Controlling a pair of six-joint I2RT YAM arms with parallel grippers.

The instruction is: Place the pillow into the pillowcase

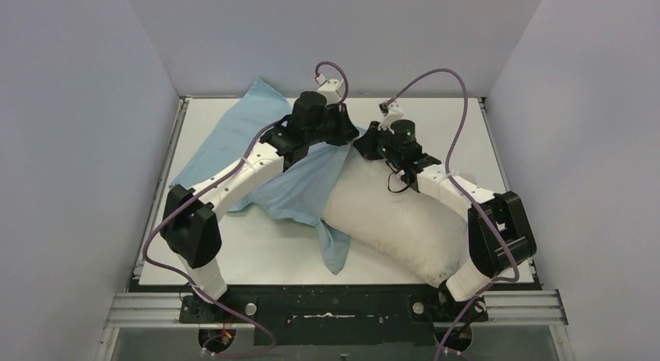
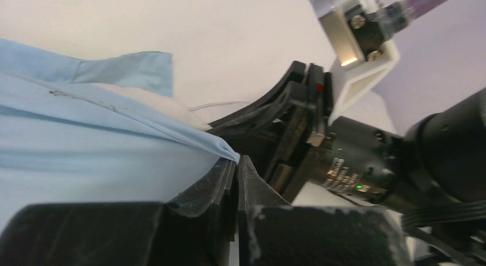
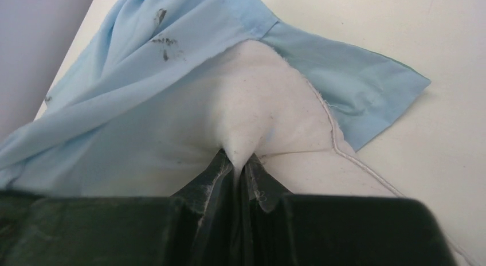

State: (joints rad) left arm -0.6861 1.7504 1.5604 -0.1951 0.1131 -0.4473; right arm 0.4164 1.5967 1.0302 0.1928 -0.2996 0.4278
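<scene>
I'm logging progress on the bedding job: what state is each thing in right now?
pillow: lying flat, mostly uncovered, far corner pinched.
pillowcase: crumpled, light blue side up, edge lapping over the pillow's far end.
left hand: shut on the pillowcase edge.
right hand: shut on the pillow corner.

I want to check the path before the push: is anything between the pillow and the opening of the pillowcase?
Nothing visible does. A corner of the pillow, pinched by the right gripper, lies at the edge of the pillowcase, which the left gripper pinches.
</scene>
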